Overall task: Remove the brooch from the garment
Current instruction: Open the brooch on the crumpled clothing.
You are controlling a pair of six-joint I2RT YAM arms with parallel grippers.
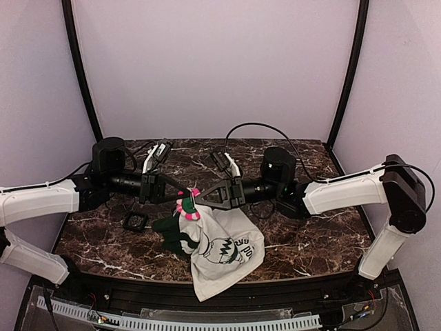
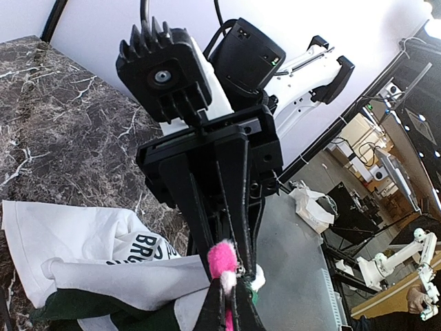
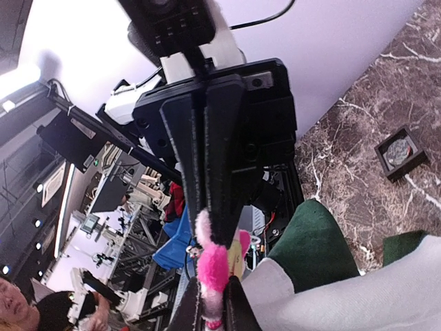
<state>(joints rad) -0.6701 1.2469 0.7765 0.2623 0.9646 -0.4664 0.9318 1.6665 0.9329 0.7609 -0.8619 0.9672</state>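
Observation:
Over the table's middle, both grippers meet tip to tip on the brooch (image 1: 186,205), a fluffy pink and white flower. My left gripper (image 1: 180,198) comes in from the left and my right gripper (image 1: 198,200) from the right. The garment (image 1: 224,252), a white T-shirt with black print and dark green sleeves, hangs below them down to the table. In the left wrist view the left gripper (image 2: 231,283) is shut with a pink petal of the brooch (image 2: 222,262) between its fingers. In the right wrist view the right gripper (image 3: 214,279) is shut on the brooch (image 3: 213,265), beside a green sleeve (image 3: 310,241).
A small black square frame (image 1: 135,221) lies on the dark marble table (image 1: 310,234) left of the shirt, also in the right wrist view as the frame (image 3: 400,152). Pale walls with black poles close the back and sides. Cables loop over both wrists.

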